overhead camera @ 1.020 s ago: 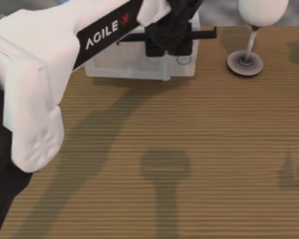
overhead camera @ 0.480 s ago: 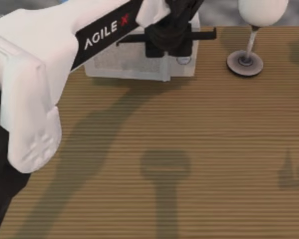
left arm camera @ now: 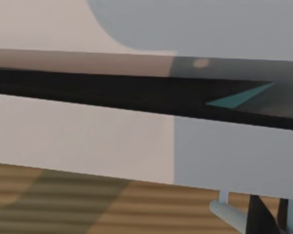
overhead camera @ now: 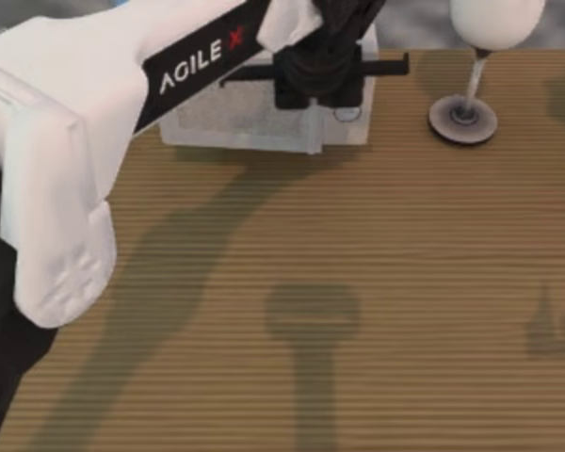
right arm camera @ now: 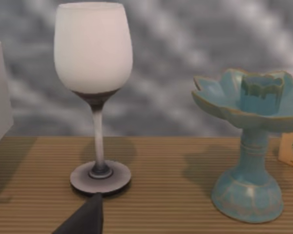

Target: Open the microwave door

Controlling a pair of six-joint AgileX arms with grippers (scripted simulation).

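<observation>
Little has shifted since a second ago: left end effector (overhead camera: 318, 89) stays over the microwave (overhead camera: 264, 118) at the surface (overhead camera: 405, 282) far edge, by its door (overhead camera: 235, 127); grip cannot be told. Wine glass (overhead camera: 471, 56) stands right

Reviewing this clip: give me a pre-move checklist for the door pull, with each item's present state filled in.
1. Left gripper at the microwave door's handle edge: ok, it sits over the front of the microwave near the knob panel.
2. Grip on the handle: cannot tell; the arm hides the fingers in the top view, and the left wrist view shows only a dark seam.
3. Door open yet: slightly, its handle edge stands a little out from the front.
4. Swing path in front of the door: ok, bare table.
5. Wine glass clear of the door: ok, standing apart to the microwave's right.
6. Right arm out of the way: ok, not in the top view.
</observation>
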